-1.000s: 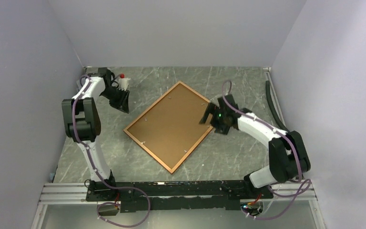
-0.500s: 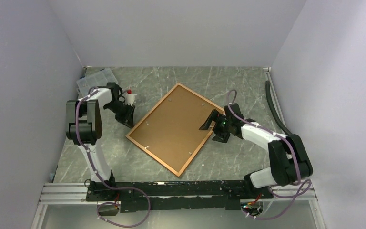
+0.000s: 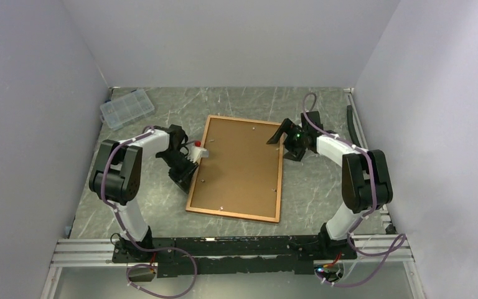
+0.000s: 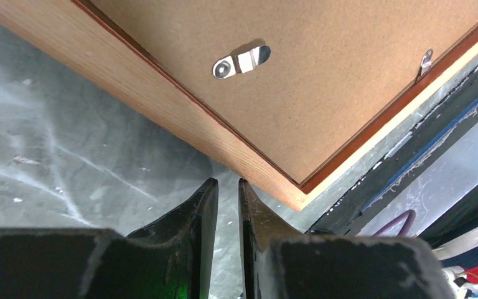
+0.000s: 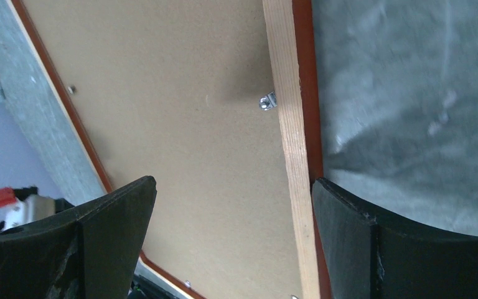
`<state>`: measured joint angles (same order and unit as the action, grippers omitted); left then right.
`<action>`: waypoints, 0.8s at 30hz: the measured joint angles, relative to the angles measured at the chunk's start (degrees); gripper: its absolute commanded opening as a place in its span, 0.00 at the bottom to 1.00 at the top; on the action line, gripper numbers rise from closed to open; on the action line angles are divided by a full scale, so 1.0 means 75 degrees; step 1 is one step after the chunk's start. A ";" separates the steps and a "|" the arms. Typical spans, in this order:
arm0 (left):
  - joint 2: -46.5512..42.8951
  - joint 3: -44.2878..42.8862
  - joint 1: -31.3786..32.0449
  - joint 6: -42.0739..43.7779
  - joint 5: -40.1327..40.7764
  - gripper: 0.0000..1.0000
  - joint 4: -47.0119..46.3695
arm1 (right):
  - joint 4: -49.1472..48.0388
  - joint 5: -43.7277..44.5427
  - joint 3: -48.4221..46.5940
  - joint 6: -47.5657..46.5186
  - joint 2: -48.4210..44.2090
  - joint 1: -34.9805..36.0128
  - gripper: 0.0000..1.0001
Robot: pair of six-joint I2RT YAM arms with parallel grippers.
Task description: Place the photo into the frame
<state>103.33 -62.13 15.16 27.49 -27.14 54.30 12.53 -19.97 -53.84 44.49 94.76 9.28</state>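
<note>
While the frame lies face down on the desk, backing board up, left claw nearly pressed together, empty, beside its left edge, right claw spread wide over its far right corner, photo unseen.

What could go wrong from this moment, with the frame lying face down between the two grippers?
1. The frame lies back up with its brown backing board clipped in, so a clip may resist or slip.
2. The left gripper, nearly shut beside the frame's edge, could push the frame instead of working on it.
3. The open right gripper straddles the other edge and may drag it.
</note>
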 measured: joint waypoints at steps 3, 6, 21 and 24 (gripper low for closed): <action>-0.0003 -0.0163 -0.0067 -0.0079 -0.0015 0.26 0.0102 | 0.0166 0.0029 -0.0548 -0.0085 0.0219 0.0012 1.00; -0.0003 -0.0481 -0.0396 -0.0213 -0.0195 0.31 0.0149 | 0.0414 0.0379 -0.0819 -0.0157 0.0146 0.0029 0.97; 0.1329 -0.1437 -0.1775 -0.0335 -0.2419 0.42 0.0434 | -0.0469 0.0906 -0.0714 0.0134 -0.0271 0.3564 0.74; 0.1507 -0.1434 -0.1766 -0.0242 -0.2629 0.41 0.0481 | -0.0831 0.0653 -0.0729 0.0300 0.0463 0.4132 0.74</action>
<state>114.63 -72.88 1.91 25.67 -46.85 57.91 6.31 -15.07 -59.31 46.74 98.24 40.27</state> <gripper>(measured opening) 0.423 0.747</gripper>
